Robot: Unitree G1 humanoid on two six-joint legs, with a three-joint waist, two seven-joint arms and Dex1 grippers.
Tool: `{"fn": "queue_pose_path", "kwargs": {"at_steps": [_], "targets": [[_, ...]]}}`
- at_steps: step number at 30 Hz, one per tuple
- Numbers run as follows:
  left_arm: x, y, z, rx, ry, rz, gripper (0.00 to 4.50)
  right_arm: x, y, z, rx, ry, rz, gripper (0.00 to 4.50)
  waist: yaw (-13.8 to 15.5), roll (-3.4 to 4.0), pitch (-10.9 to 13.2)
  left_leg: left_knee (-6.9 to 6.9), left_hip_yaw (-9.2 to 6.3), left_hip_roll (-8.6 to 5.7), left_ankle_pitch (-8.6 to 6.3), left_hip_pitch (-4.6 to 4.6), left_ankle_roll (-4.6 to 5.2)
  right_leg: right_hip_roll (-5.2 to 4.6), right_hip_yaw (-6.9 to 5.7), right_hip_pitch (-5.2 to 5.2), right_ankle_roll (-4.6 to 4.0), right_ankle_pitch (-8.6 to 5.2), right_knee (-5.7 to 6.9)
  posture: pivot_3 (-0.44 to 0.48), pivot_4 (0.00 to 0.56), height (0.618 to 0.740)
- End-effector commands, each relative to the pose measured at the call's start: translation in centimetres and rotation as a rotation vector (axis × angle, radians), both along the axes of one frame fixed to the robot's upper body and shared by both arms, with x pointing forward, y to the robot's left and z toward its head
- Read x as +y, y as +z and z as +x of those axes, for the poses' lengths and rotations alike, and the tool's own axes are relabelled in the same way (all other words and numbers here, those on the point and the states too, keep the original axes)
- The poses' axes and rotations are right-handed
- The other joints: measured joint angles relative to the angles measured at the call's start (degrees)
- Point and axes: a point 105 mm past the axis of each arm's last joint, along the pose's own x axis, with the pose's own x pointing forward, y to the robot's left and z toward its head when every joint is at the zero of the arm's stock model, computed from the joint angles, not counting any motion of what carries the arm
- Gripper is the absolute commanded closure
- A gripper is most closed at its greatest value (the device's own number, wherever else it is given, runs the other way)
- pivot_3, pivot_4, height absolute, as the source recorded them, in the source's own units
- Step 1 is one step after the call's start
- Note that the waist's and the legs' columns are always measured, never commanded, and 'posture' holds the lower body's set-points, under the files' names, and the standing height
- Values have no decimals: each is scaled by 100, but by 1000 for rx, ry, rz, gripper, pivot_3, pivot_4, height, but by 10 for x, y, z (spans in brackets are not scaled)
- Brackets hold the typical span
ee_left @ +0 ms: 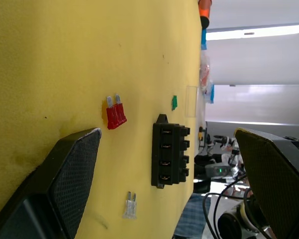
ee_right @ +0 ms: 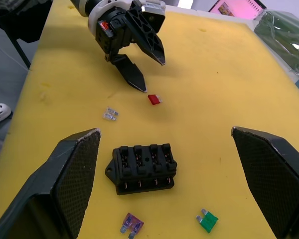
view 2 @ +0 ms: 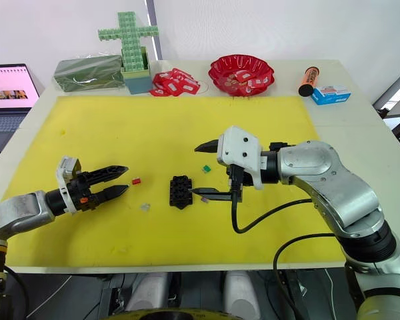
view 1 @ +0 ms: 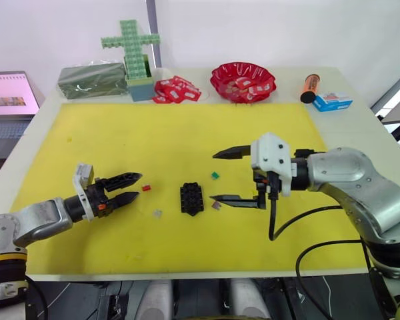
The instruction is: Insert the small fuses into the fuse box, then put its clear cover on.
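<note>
Left gripper (view 1: pixel 135 187) fingers released beside red fuse (view 1: pixel 146 188) | right gripper (view 1: pixel 217 176) released over fuse box (view 1: pixel 191 197) | pinch fuse by body, blades down.

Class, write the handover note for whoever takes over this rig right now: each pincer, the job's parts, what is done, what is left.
Left pincer: open, empty, beside the small red plastic fuse.
Right pincer: open, empty, over the tiny green fuse and tiny purple fuse.
Small black slotted fuse box: mid-mat, slots empty.
Pale grey fuse: lies left of the box.
Clear rectangular cover: lies on the mat past the green fuse.
Done: nothing.
Left: insert four fuses, fit cover.
</note>
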Motion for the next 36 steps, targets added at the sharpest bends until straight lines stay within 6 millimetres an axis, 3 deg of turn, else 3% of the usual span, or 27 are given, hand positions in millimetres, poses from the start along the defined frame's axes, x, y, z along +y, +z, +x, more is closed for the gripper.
{"fn": "queue_pose_path", "kwargs": {"at_steps": [1, 19, 36], "targets": [[2, -2, -1, 17, 2, -8, 0, 1, 15, -5, -71, 16, 11, 21, -1, 0, 0, -1, 0, 0, 0, 0, 0, 0, 0, 0, 0, 0, -2, 0, 150, 740], [-8, -15, 7, 44, -43, -25, 0, -1, 16, -7, -69, 0, 4, 21, 36, 9, -1, -5, 0, -2, -2, 0, -3, -9, -1, 4, -12, 7, -47, 0, 150, 740], [-47, -4, 11, 11, -108, -37, 0, 0, 16, -7, -69, -7, 10, 21, 136, 15, -2, -6, 3, -55, -11, -8, -18, -73, -2, 1, -20, 12, -66, 0, 150, 740]]}}
